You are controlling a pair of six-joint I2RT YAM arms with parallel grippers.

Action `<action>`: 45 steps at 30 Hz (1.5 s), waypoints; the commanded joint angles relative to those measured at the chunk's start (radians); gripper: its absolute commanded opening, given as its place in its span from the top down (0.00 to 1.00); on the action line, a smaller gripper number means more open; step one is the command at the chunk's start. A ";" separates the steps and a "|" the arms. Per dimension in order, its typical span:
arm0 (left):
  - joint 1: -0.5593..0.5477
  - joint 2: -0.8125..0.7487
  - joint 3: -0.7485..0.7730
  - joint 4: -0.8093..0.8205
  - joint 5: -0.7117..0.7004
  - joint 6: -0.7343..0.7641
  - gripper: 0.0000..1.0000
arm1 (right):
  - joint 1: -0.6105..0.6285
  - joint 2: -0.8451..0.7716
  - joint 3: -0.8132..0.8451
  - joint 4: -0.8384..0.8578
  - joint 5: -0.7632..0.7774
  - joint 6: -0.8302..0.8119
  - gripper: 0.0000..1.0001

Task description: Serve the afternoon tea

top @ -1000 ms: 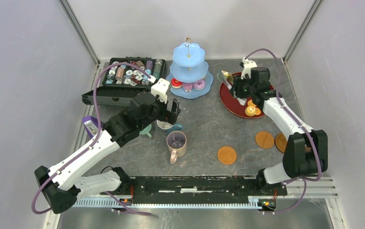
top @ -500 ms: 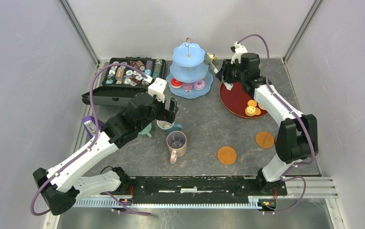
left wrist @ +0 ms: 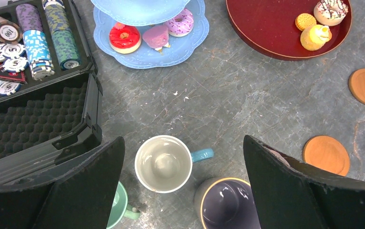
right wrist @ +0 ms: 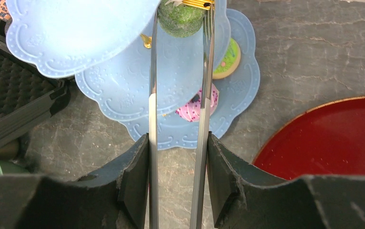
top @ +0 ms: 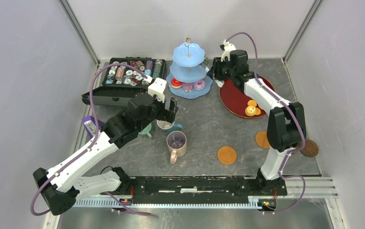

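My right gripper point(top: 217, 71) is shut on the metal tongs point(right wrist: 153, 95). The tongs pinch a green pastry point(right wrist: 180, 16) over the middle tier of the pale-blue stand point(top: 188, 64). Red, pink and purple pastries point(left wrist: 157, 36) lie on its bottom tier. My left gripper point(left wrist: 183, 141) is open above the white-and-blue mug point(left wrist: 164, 163), touching nothing. The pink-purple mug point(left wrist: 226, 205) and the mint mug point(left wrist: 121, 207) stand beside it. The olive mug is hidden. Four brown coasters point(top: 227, 155) lie at the front right.
A red tray point(top: 238, 98) with orange and yellow pastries point(top: 252, 109) sits right of the stand. The open black case of poker chips point(top: 123, 76) lies at the back left. Grey walls close in both sides.
My right arm swung left from the red tray to the stand, carrying the tongs and green pastry. A coaster at the far right came into view. The left gripper barely moved.
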 commanded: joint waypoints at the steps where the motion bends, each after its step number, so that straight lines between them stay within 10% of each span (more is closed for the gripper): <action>1: 0.004 -0.013 -0.003 0.042 -0.004 0.037 0.00 | 0.016 0.038 0.109 0.045 0.027 -0.003 0.84; 27: 0.004 -0.012 -0.003 0.041 0.007 0.039 0.00 | 0.069 0.138 0.240 -0.043 0.111 -0.059 0.49; 45: 0.004 -0.014 -0.005 0.041 0.015 0.036 0.00 | 0.075 0.022 0.145 -0.068 0.157 -0.087 0.49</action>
